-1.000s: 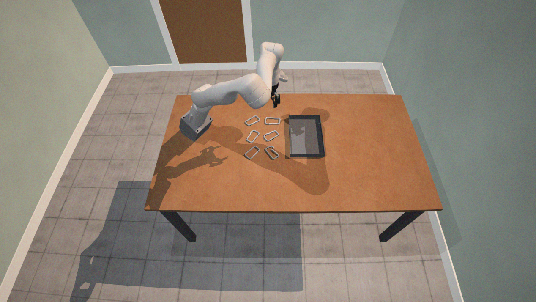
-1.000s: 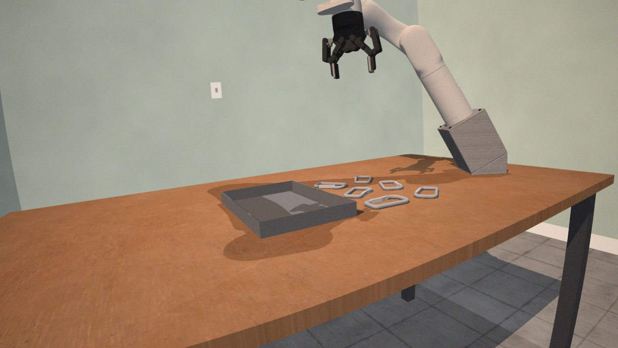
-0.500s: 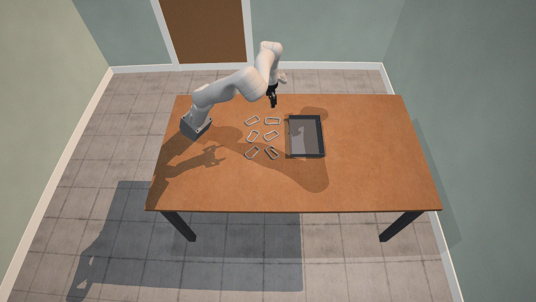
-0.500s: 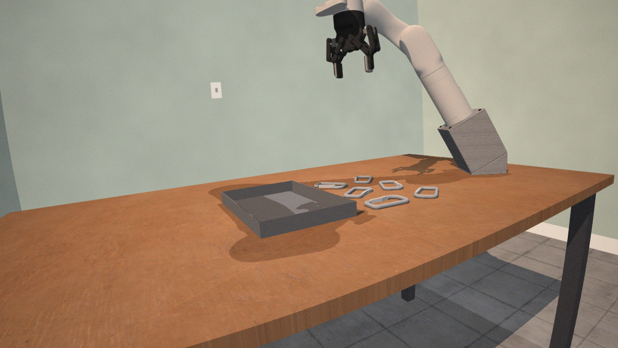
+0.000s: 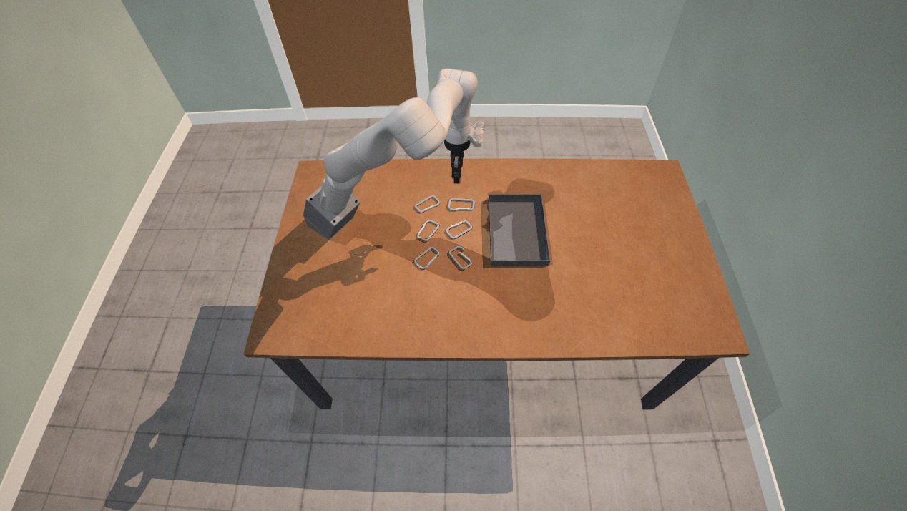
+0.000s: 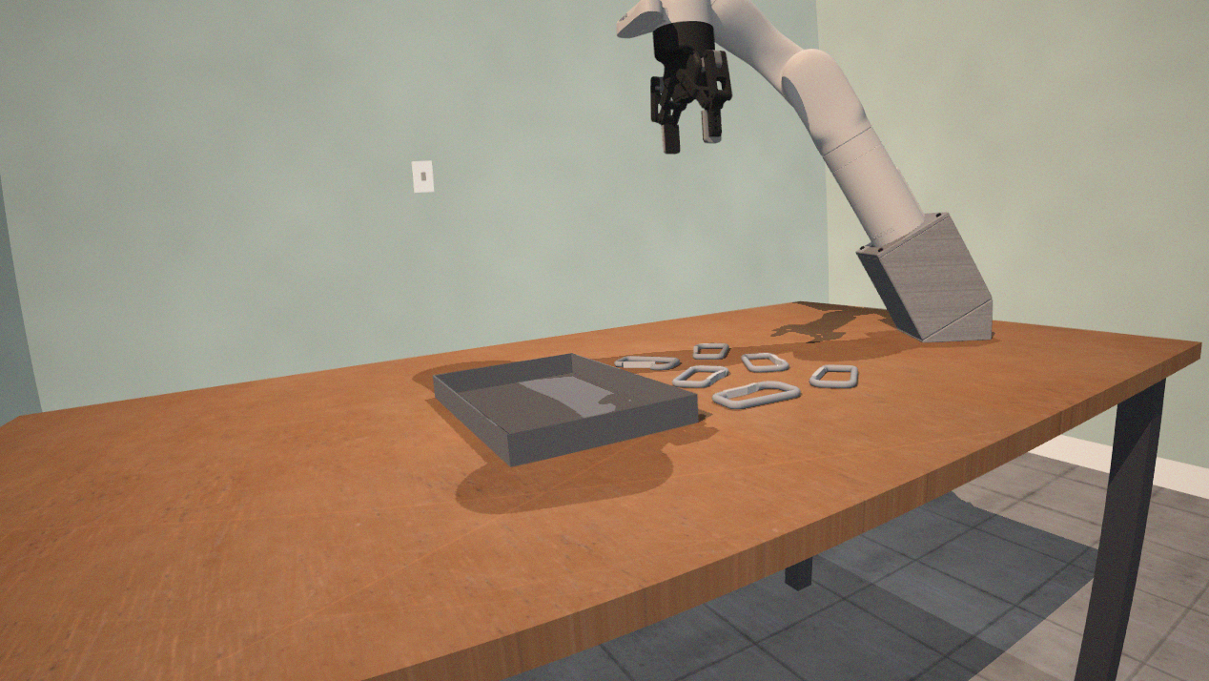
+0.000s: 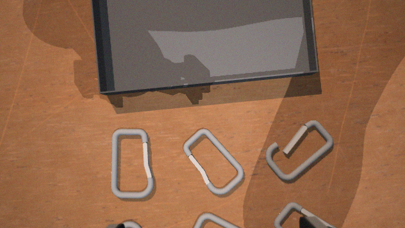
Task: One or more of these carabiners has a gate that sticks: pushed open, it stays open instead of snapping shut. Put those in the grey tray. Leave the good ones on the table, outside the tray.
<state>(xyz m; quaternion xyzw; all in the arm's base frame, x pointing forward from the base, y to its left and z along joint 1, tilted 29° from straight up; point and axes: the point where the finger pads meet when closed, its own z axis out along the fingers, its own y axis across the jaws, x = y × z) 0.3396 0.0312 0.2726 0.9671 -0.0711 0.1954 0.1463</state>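
Six grey metal carabiners lie flat on the brown wooden tabletop [image 5: 634, 285] in two rows of three beside the shallow dark grey rectangular tray [image 7: 103, 48], all of them outside it. In the wrist view we see one open-gated carabiner [image 7: 299, 150] at the right of the nearer row, its pale gate swung inward and a gap left at the hook end; in the top view it is the one [image 5: 461, 203] at the near end by the tray. Its two neighbours, the middle carabiner [image 7: 213, 161] and the left carabiner [image 7: 132, 163], show gates lying closed in line with their frames. We see nothing inside the tray but shadow and a patch of light. High above the far end of the rows hangs the black two-fingered gripper [image 6: 690, 139] of the white arm [image 5: 405, 133], its fingers [image 6: 670, 139] spread wide and holding nothing
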